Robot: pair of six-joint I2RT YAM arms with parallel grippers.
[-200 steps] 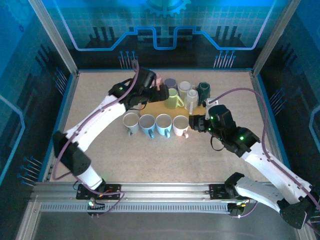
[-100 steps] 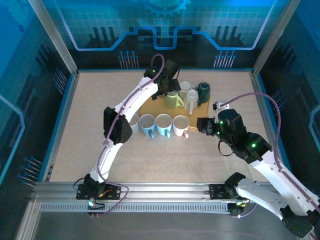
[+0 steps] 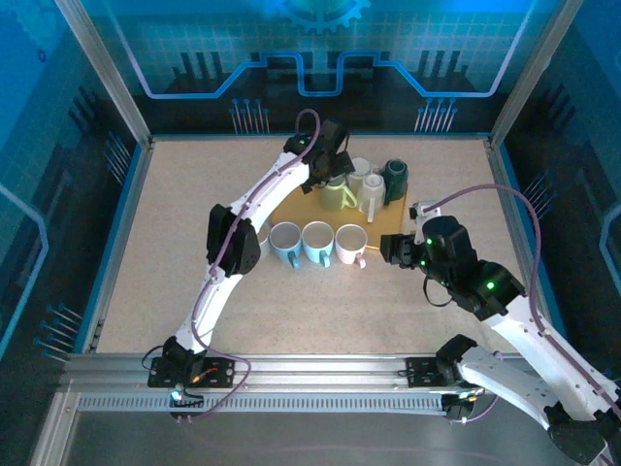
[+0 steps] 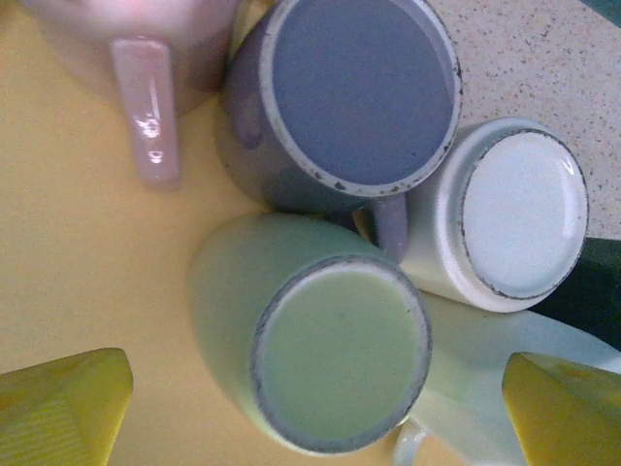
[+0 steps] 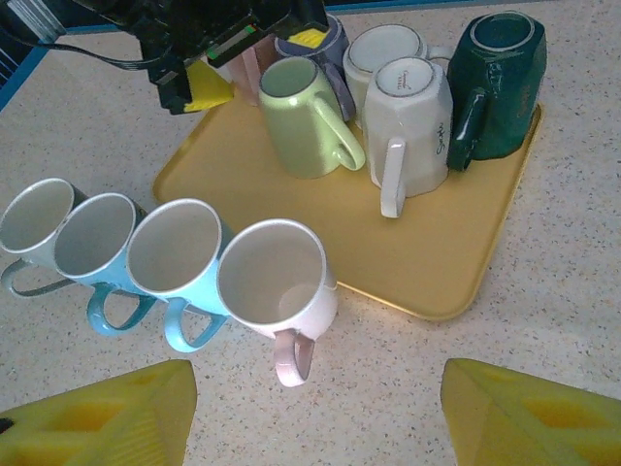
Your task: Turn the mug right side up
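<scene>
Several mugs stand upside down on the yellow tray: a light green mug, a purple one, a pink one and a white one. My left gripper hangs open straight above the green mug, a yellow finger on either side and clear of it. The right wrist view shows the left gripper behind the green mug. My right gripper is open over bare table, just short of an upright pink mug.
A second white mug and a dark green mug also stand upside down on the tray. A row of upright mugs lines the tray's front edge. Bare table lies right of the tray.
My left arm swung from the tray's left corner to above the upturned mugs, then edged slightly. The right gripper drew back to the right, away from the upright pink mug.
</scene>
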